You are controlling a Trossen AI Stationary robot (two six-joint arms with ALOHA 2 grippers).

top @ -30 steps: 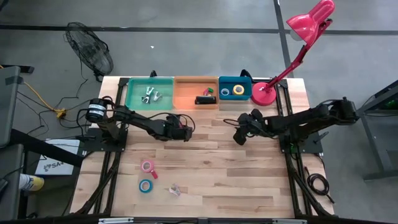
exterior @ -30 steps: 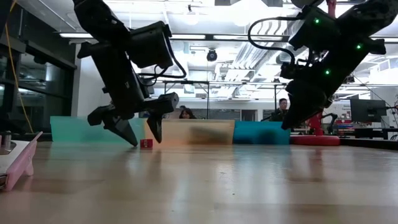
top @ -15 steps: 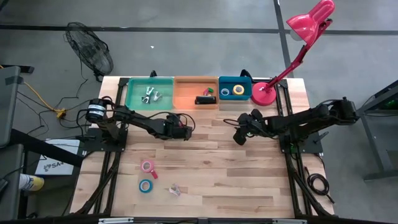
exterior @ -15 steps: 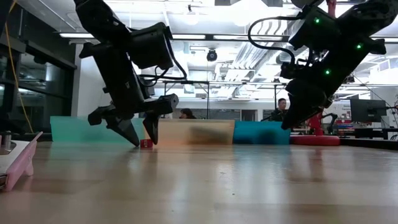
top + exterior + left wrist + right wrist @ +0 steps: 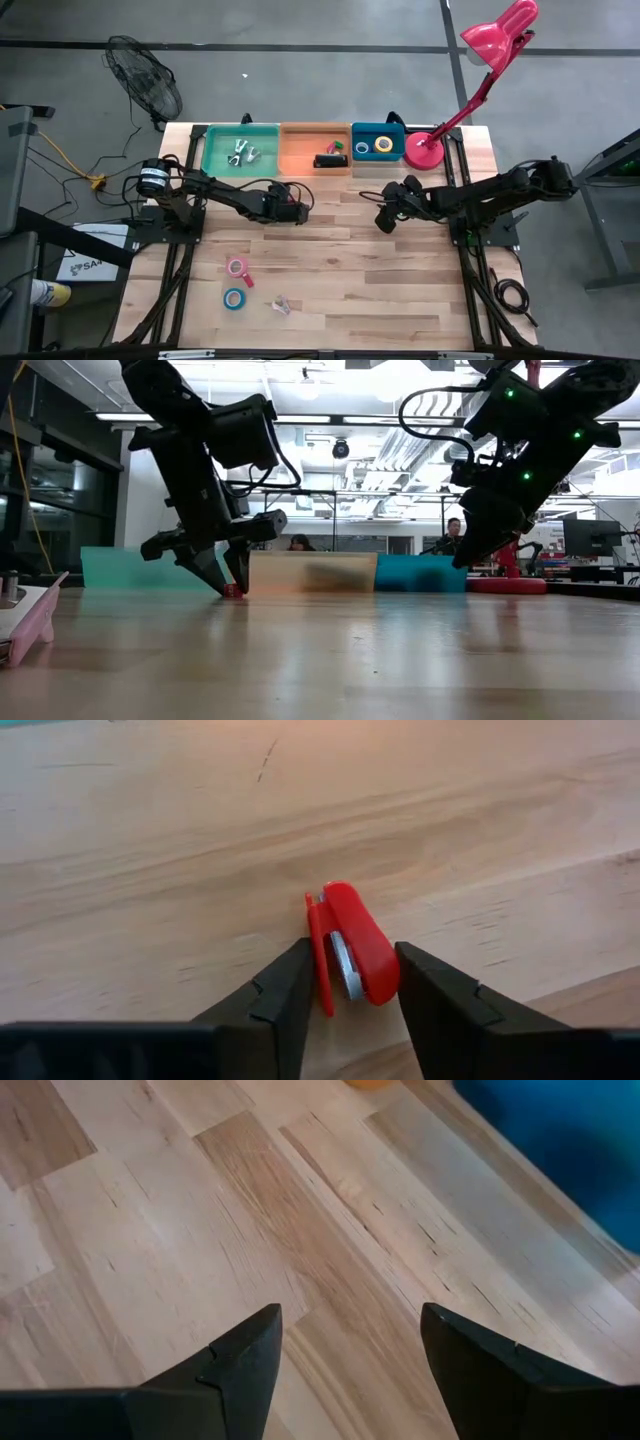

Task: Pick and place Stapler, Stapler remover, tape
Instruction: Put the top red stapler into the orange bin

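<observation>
A small red stapler [image 5: 355, 935] with a metal part lies on its side on the wooden table [image 5: 340, 260], left of the middle. My left gripper [image 5: 355, 970] stands over it with a finger on either side, closing on it; the low view shows the fingertips [image 5: 222, 586] down at the table. My right gripper [image 5: 384, 222] hangs open above the table right of the middle, nothing between its fingers [image 5: 240, 1365]. A pink tape roll [image 5: 237, 266], a light blue tape roll [image 5: 233, 298] and a stapler remover [image 5: 281, 305] lie flat near the front left. My left gripper is about to pinch the red stapler's two long sides [image 5: 325, 970] between its two fingers, at the end nearest the gripper. The fingers come slanting down from the table's left and lie along the stapler. The stapler rests on the table, on its side.
Along the far edge stand a green bin [image 5: 215, 150] with stapler removers, an orange bin [image 5: 300, 145] with a black stapler [image 5: 328, 160], and a blue bin [image 5: 378, 132] with yellow and light blue tape. A pink desk lamp [image 5: 430, 148] stands at the far right.
My left gripper's fingers have closed in from wide apart around the red stapler, which has stayed in place on the table. The right arm has kept still.
</observation>
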